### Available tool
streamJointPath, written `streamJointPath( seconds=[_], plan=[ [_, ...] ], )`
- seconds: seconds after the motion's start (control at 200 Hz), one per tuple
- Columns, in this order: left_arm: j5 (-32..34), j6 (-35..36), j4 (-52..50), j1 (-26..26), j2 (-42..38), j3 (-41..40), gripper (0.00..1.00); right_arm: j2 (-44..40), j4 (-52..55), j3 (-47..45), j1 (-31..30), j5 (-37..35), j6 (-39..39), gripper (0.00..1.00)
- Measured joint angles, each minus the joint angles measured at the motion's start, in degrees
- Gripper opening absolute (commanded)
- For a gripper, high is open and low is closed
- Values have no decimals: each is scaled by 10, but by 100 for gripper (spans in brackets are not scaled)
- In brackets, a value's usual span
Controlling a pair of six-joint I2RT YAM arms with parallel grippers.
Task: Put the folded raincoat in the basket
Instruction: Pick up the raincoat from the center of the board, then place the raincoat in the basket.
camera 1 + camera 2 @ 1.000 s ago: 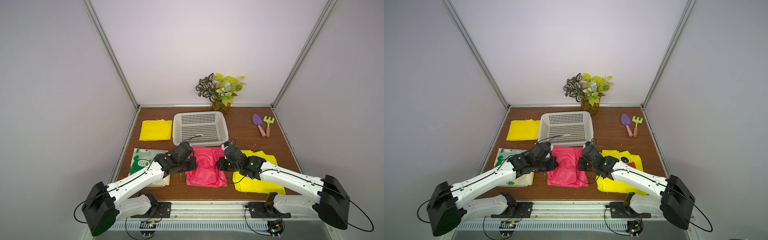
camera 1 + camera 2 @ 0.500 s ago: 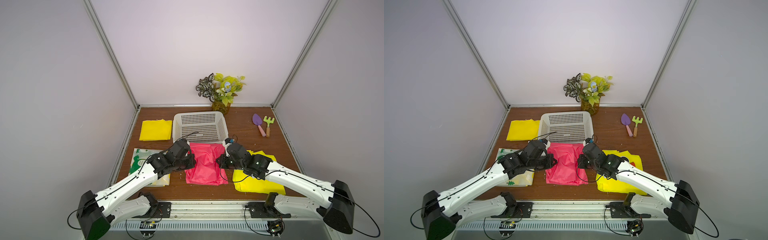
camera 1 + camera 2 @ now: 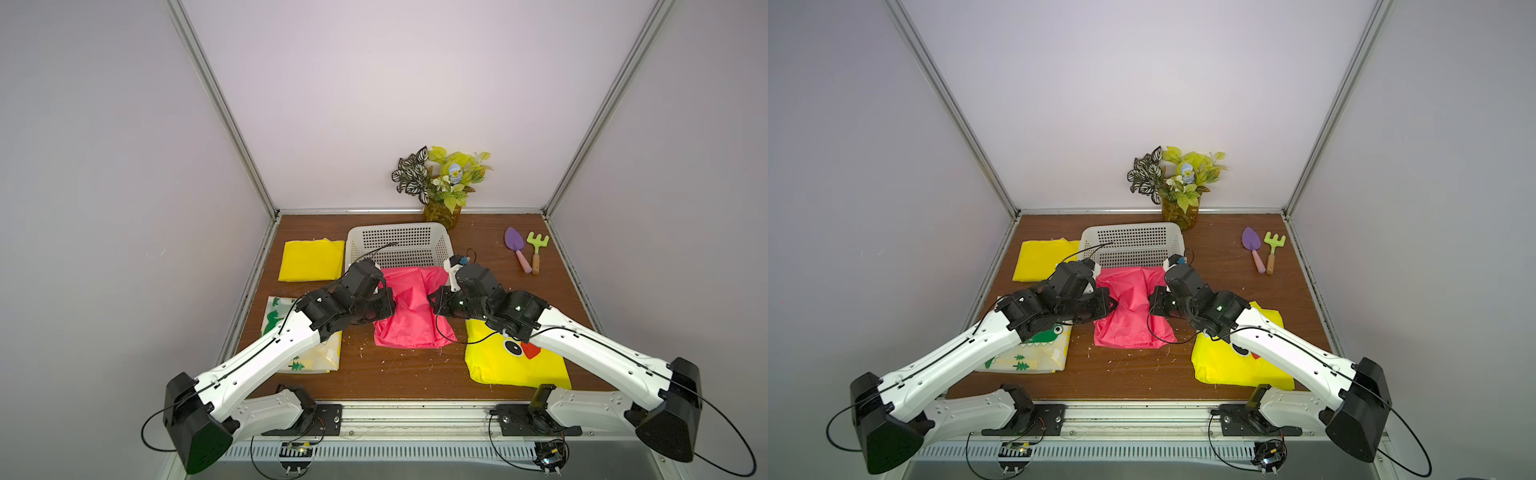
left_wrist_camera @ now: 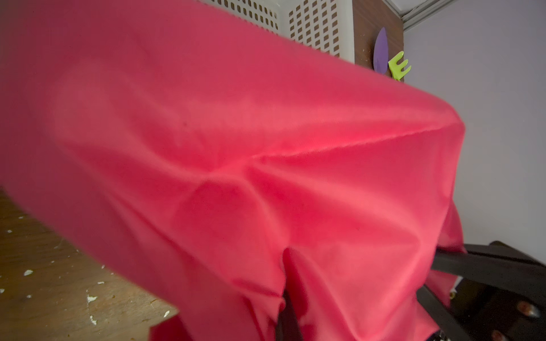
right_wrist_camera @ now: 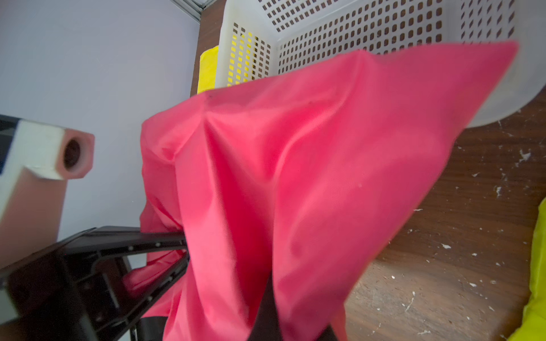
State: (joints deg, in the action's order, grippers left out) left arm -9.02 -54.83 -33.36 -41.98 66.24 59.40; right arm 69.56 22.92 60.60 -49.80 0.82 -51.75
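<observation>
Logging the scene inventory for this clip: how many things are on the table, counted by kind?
Raincoats: 4 (pink raincoat, plain yellow raincoat, duck-face raincoat, dinosaur-print raincoat)
Basket: 1
Toy garden tools: 2 (purple trowel, green rake)
Potted plant: 1
Total: 8

Smooth, faintly glossy pink cloth raincoat (image 3: 409, 311), matt perforated white plastic basket (image 3: 397, 227), scuffed, white-flecked dark wooden tabletop (image 3: 399, 372).
</observation>
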Motion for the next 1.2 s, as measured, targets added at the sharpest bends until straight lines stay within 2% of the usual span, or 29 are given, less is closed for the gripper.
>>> streamJointPath(
  seconds=[0.3, 0.651, 1.196],
  plan=[
    [-21, 29, -3, 24, 65, 81, 0, 20, -2, 27, 40, 20, 18, 0],
    [-23, 45, -3, 41, 124, 127, 0, 69, 49, 99, 80, 34, 76, 0],
    [-28, 47, -3, 87, 210, 221, 0, 189, 73, 235, 148, 101, 153, 0]
  ],
)
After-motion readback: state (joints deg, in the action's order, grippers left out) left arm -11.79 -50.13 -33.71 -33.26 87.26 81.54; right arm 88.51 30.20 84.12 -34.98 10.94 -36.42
